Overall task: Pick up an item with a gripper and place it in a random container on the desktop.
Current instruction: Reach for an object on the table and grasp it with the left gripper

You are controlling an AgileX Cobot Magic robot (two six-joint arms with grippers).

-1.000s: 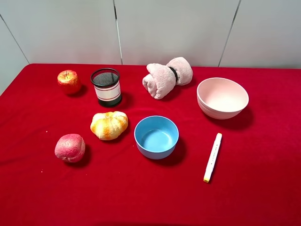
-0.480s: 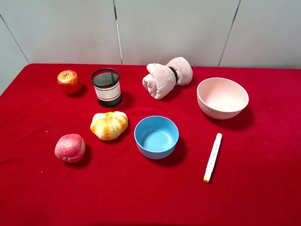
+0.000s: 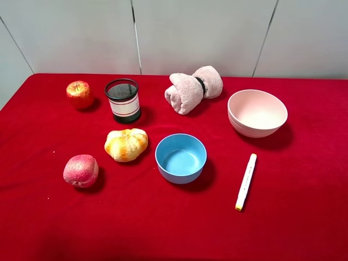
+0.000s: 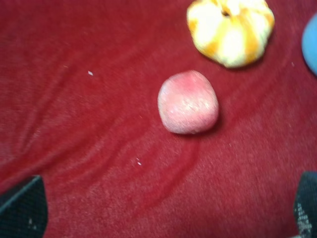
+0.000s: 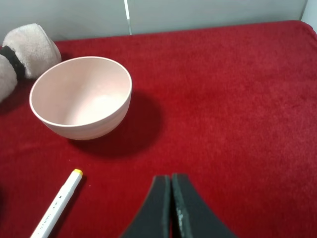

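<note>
Peach (image 3: 81,171) sits at the near-left of the desk (image 3: 304,217), on the red cloth, nothing touching it; the left wrist view has it (image 4: 188,102) mid-frame, apart from both fingers. Left gripper (image 4: 168,198): fingers (image 4: 22,208) spread wide, only their tips at the frame corners, nothing between them. Croissant (image 3: 126,144) lies just right of the peach and a bit farther; its edge also shows in the left wrist view (image 4: 230,29), plus a sliver of the blue bowl (image 4: 311,42). Mesh cup (image 3: 123,100) stands upright beyond the croissant, well apart from the peach, with the apple (image 3: 79,94) to its left; both show in the high view only. Blue bowl (image 3: 181,158) is mid-desk, right of the croissant. Right gripper (image 5: 171,181): fingers (image 5: 161,203) pressed together, holding nothing, above bare cloth. Its view takes in the pink bowl (image 5: 81,97), the marker tip (image 5: 55,204) and the edge of the rolled towel (image 5: 22,49). The high view places these too: towel (image 3: 193,89) far centre, pink bowl (image 3: 257,113) far right, marker (image 3: 246,181) near-right of the blue bowl; the grippers themselves show in the wrist views only.
</note>
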